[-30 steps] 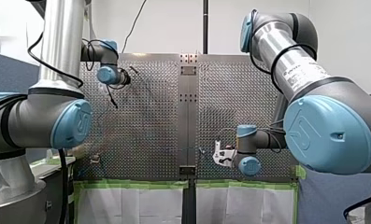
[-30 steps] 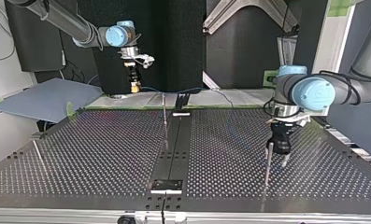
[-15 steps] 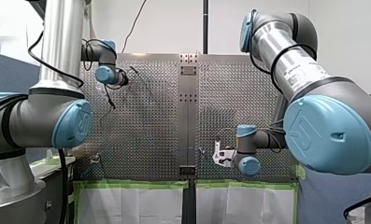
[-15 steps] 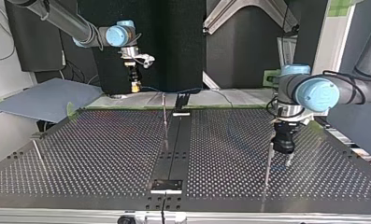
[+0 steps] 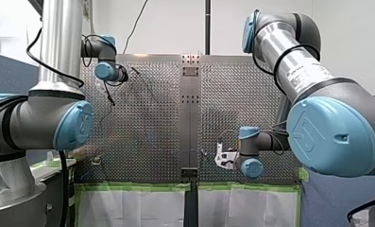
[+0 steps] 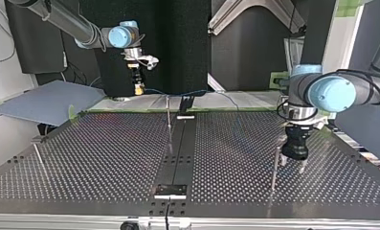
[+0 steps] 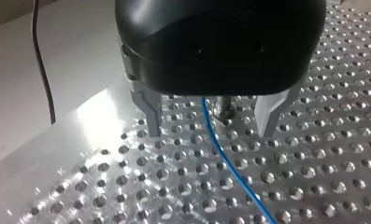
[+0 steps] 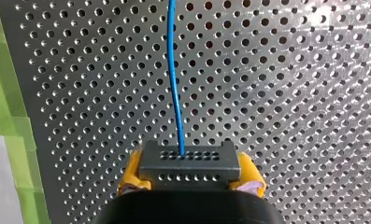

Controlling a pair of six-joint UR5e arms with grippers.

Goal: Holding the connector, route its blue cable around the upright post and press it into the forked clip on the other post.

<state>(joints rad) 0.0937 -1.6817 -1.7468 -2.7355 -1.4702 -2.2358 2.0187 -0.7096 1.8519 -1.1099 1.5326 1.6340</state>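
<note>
In the right wrist view my right gripper [image 8: 189, 179] is shut with its yellow pads on a dark grey connector [image 8: 188, 165]. The blue cable [image 8: 174, 74] runs from the connector out over the perforated plate. Across the table my left gripper [image 7: 210, 133] hangs open just above the plate. The blue cable [image 7: 225, 158] passes between its metal fingers [image 7: 150, 112] without touching them, and a small metal post end [image 7: 224, 109] shows there too. In the top view my left gripper [image 6: 293, 165] stands just right of a thin upright post [image 6: 274, 165]. My right gripper [image 6: 139, 88] is at the far left edge.
Another thin post [image 6: 168, 115] rises by the dark centre strip [image 6: 178, 153], and a third leans at the top view's left [image 6: 39, 158]. Green tape [image 8: 10, 140] lines the plate's edge. A grey board [image 6: 49, 100] lies off the table's far left corner.
My left gripper has shifted to the top view's right, from over the thin post to beside it. My right gripper has held still with the connector.
</note>
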